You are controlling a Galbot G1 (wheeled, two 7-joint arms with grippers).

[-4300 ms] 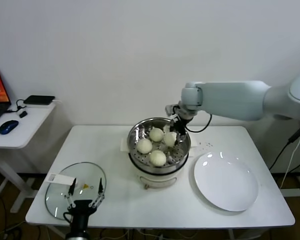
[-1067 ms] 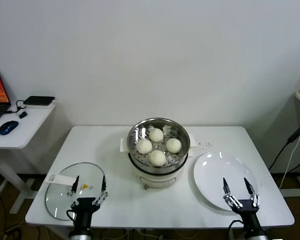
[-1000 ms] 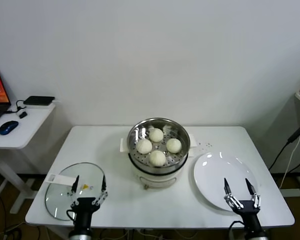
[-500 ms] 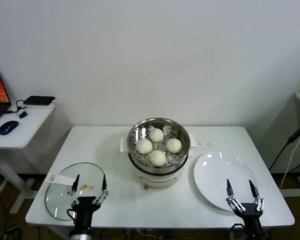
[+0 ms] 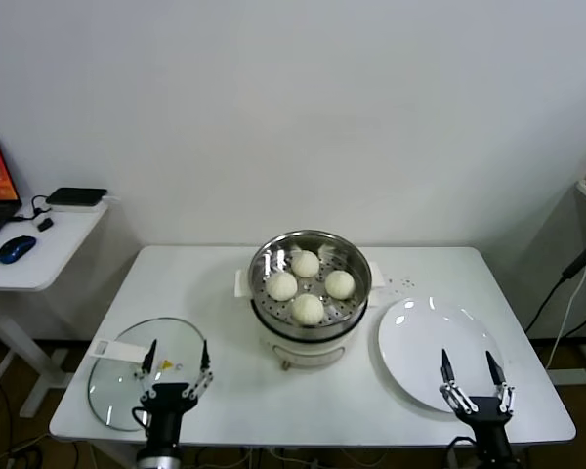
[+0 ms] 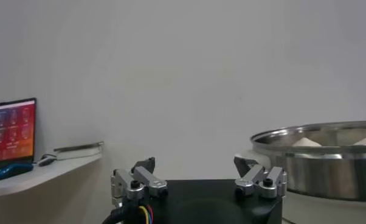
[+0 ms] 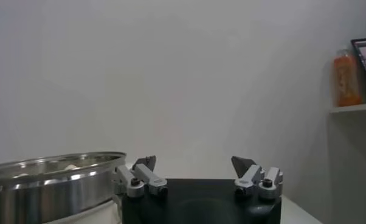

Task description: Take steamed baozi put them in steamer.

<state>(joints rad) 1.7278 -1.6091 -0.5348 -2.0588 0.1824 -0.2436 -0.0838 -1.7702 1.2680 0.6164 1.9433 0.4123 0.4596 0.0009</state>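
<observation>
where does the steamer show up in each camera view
Head view: the steamer stands mid-table, four baozi inside.
Left wrist view: its steel rim fills the right edge, beyond the left gripper.
Right wrist view: its rim sits at the left edge, beyond the right gripper.
Shared landmark: the steel rim.

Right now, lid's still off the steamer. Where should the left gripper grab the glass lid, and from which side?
Probably from straight above. The glass lid lies flat at the table's front left corner, its rim flush with the surface, so there is little edge to pinch from the side. I cannot make out a knob; a white label crosses its top. The left gripper, open, hovers well above its near part.
</observation>
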